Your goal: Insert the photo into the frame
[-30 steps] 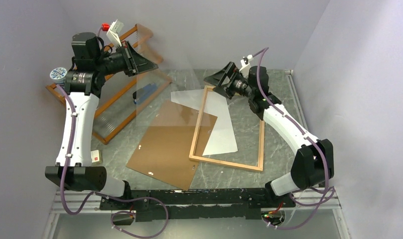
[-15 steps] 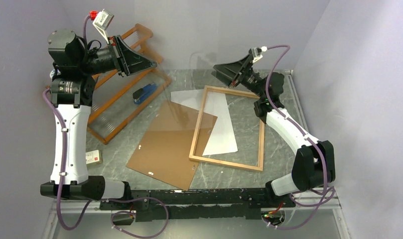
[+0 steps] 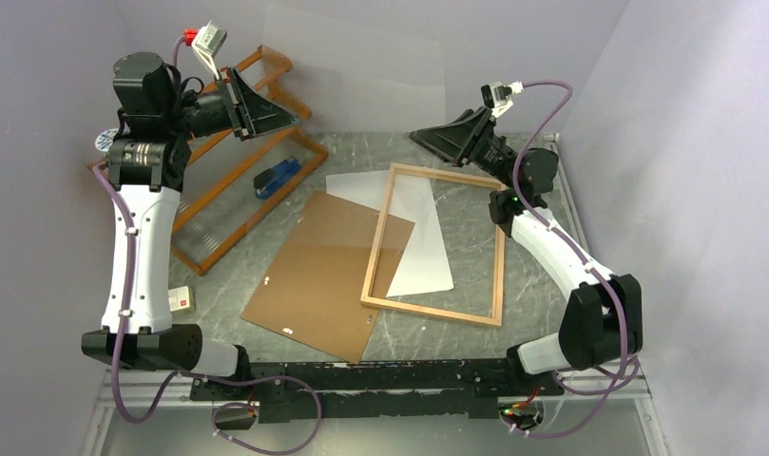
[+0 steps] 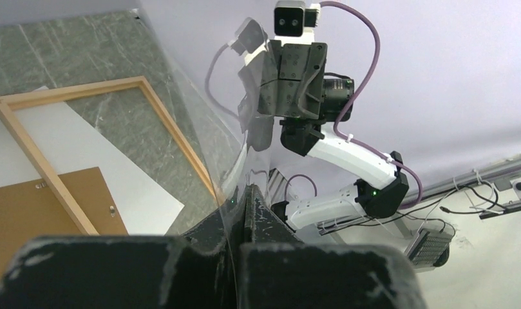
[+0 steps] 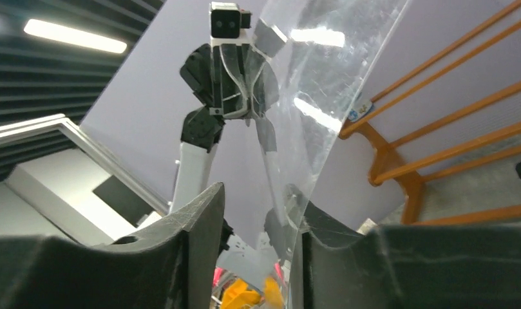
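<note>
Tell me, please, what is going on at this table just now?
The clear pane is up in the air between the two arms. The left gripper is shut on one edge. The right gripper has its fingers either side of the opposite edge, with a gap showing. Below, the frame lies flat with the photo, white side up, partly inside it. The brown backing board runs under its left rail. The photo is not yet fitted.

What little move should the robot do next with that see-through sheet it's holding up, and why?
Probably close the right end effector on the clear pane: its edge sits between jaws that stand apart, while the left end effector is shut on the other side.
</note>
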### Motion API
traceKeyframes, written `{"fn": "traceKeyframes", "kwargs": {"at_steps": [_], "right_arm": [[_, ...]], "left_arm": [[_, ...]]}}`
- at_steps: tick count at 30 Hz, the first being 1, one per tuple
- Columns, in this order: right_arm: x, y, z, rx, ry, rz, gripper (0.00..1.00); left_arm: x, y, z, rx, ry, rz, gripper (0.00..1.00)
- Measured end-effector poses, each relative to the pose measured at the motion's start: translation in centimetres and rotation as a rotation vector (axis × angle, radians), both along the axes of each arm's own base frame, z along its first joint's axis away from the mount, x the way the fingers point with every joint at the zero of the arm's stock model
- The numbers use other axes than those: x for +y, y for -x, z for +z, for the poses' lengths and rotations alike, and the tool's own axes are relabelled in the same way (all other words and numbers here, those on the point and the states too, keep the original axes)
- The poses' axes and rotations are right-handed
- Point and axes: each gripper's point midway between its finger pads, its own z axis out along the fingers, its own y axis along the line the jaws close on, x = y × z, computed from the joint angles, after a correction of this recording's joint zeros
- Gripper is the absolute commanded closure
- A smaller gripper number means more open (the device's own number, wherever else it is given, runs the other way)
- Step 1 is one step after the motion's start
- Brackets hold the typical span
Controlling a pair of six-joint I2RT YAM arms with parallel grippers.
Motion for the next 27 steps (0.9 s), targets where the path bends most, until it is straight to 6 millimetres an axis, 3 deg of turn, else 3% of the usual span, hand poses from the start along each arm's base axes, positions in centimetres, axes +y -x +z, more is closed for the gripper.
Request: {"fn": "traceKeyframes", "kwargs": {"at_steps": [2,4,11,12,16,18,23,27], "right_arm": [[0.0,0.0,-0.3,0.003,0.023,-0.011,0.84],[0.0,0.0,-0.4,0.004,0.046,-0.025,0.98],[-0.1,-0.5,-2.5,0.068,0.145,-0.071,1.0],[-0.3,-0.7,-3.2,0.092,0.164,-0.082,1.0],[-0.9,-2.5,-7.2,0.236,0.245,-0.146,1.0],[-1.0,-3.5,-10.1,0.34,0.285,-0.176,1.0],[-0.9,-6.2,-18.5,0.605,0.389,-0.21,1.0],[-1.7,-7.4,-25.5,0.749,0.53,-0.252,1.0]], "left_arm": [[0.1,-0.2,-0.1,0.007,0.002,0.012,0.97],[0.1,-0.4,-0.3,0.016,0.003,0.019,0.88],[0.9,-2.3,-2.8,0.062,-0.041,0.113,0.17],[1.1,-2.8,-3.5,0.083,-0.055,0.141,0.13],[2.6,-4.8,-7.9,0.175,-0.138,0.269,0.07],[3.9,-6.1,-11.5,0.251,-0.205,0.363,0.07],[6.6,-8.3,-20.3,0.437,-0.361,0.504,0.07],[7.0,-8.3,-26.0,0.566,-0.423,0.497,0.09]]}}
